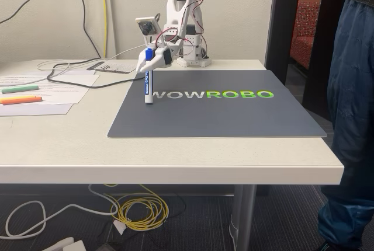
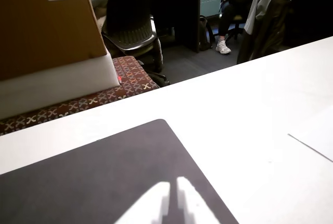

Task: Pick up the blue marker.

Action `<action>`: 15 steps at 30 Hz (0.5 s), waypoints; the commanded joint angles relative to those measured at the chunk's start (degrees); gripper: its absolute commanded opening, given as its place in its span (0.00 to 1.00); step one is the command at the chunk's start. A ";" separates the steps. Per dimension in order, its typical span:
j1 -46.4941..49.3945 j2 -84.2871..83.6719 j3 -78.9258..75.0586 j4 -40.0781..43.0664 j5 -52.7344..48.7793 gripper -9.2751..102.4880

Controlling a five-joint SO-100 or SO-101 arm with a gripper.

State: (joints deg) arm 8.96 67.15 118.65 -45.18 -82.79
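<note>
Fixed view: white two-finger gripper (image 1: 147, 64) of the small white arm hangs over the left part of a dark grey rectangular mat (image 1: 234, 117) printed WOWROBO in white and green, on a white desk (image 1: 175, 157); gripper fingers pinched on the upper end of the slim blue marker (image 1: 148, 84) with white barrel, blue label print and blue cap; cap sits up between the fingers, marker held upright, its lower tip at or just above the mat surface near the W, can't tell if it touches; arm base (image 1: 190, 41) stands at the back of the desk just behind the mat, red and black wires on it; small camera module (image 1: 146, 26) sits above the gripper; left of the mat lie white paper sheets (image 1: 47, 87) with a green highlighter (image 1: 20, 89) and an orange highlighter (image 1: 20, 100) lying flat, well apart from the marker; black cable (image 1: 76, 76) runs over the papers; yellow and white cables (image 1: 134, 210) coiled on the floor under the desk; person in blue trousers (image 1: 350, 117) stands at the right edge; wrist view: two pale blurred fingertips (image 2: 151, 203) low in the frame over the dark mat corner, white desk beyond, brown cardboard box (image 2: 47, 21) on white foam at upper left, black office chair (image 2: 130, 21) behind
</note>
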 commanded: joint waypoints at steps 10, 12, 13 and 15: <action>-2.46 -3.52 -6.77 1.93 0.79 0.09; -2.55 -5.62 -8.96 1.93 1.14 0.12; -2.55 -6.59 -10.11 1.93 1.41 0.13; -2.55 -8.35 -12.22 2.37 1.49 0.16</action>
State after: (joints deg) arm 6.94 59.06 110.48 -43.24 -81.74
